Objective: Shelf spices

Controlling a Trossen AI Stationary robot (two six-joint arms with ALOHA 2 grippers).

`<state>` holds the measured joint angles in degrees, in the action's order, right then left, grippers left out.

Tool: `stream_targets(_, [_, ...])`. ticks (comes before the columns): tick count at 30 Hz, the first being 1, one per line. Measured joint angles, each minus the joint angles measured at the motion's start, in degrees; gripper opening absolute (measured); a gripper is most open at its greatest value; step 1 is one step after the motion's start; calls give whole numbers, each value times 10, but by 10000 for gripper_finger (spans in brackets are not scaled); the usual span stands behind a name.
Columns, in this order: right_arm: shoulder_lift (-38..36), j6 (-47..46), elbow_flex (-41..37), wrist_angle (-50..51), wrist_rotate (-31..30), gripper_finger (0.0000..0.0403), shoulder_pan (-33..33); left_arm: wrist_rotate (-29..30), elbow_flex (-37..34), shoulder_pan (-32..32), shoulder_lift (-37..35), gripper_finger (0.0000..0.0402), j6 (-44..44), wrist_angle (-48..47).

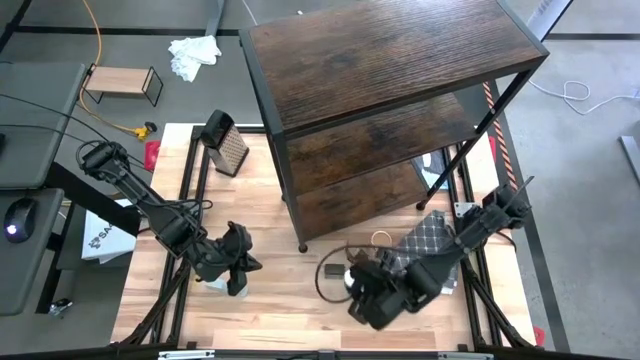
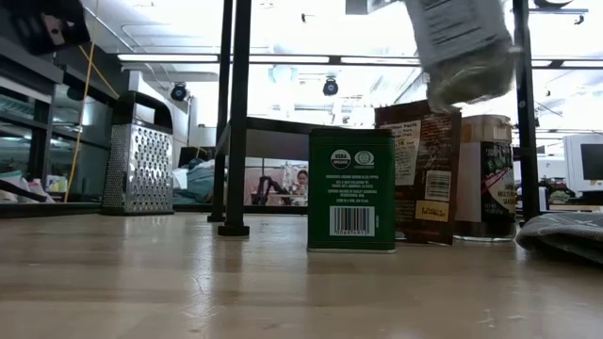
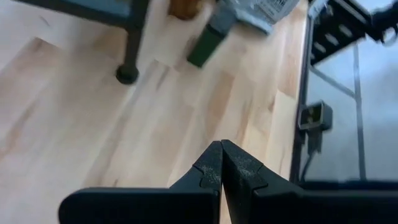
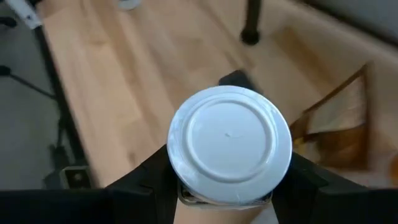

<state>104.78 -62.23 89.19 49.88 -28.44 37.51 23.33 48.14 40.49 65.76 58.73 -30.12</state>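
Observation:
My right gripper is shut on a white-capped jar held above the table's near right part; the low view shows the jar's lower body in the air. A green tin, a reddish-brown packet and a tan-lidded brown jar stand on their bases on the table. The shelf stands at the far right, its leg on the tabletop. My left gripper is shut and holds nothing, over the near left. My right gripper pinches the white-capped jar between its two fingers, by its sides just under the cap. The fingers come from above, pointing down. The jar is lifted clear of the table and hangs slightly tilted, its bottom lowest.
A metal box grater stands at the far left of the table, left of the shelf. A grey patterned cloth lies at the right. A small white object sits under my left arm. A small light-wood stand lies off the table.

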Motion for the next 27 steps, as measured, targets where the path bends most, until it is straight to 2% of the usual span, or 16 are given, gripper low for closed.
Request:
stream_targets(5, [43, -48, -1, -35, -7, 181, 27, -29, 0, -4, 0, 0, -21, 0])
stream_targets(9, [88, -44, -1, -95, 16, 181, 27, -43, 0, -4, 0, 0, -24, -1])
stream_targets(13, [111, -39, -1, -125, -9, 181, 26, -57, 0, -4, 6, 0, -34, -5])
stream_targets(16, [120, -4, -1, -140, -19, 181, 26, -74, 0, -5, 22, 0, -35, -4])
stream_targets(22, [122, 74, -1, -160, -37, 181, 26, -144, 0, -5, 72, 0, -33, 0])
stream_targets(27, [122, 112, -1, -159, -35, 181, 25, -153, 0, -5, 105, 0, -1, 7])
